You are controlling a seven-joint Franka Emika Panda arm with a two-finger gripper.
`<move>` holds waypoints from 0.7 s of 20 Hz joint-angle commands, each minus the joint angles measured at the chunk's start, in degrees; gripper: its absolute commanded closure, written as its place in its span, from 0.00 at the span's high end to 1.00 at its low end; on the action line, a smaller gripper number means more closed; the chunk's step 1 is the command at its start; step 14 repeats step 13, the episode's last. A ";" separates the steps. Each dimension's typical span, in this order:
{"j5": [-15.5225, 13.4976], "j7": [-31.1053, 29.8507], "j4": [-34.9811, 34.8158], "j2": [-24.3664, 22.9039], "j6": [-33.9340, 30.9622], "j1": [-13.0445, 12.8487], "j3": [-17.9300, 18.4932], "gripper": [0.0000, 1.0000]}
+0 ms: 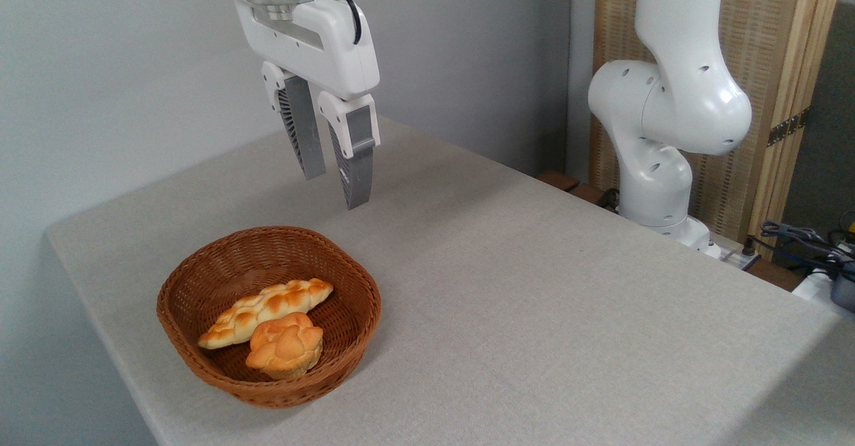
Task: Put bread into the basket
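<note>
Table (534, 312) covered in pale grey cloth fills most of the view, with the white robot arm (668, 105) mounted at its far right edge. Near the left corner sits the basket (200, 359) — inside it the bread (267, 304) lies flat along the bottom, touching a small round bun (285, 344) just in front. Well above, the gripper (334, 191) hangs empty, fingers (354, 159) fully parted.
</note>
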 commanded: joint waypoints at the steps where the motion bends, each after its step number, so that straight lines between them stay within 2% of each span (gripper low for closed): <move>1: 0.00 0.34 1.76 0.62 -1.81 -0.48 2.69 1.00; 14: -0.09 0.78 1.67 0.62 -1.81 -0.48 2.77 1.00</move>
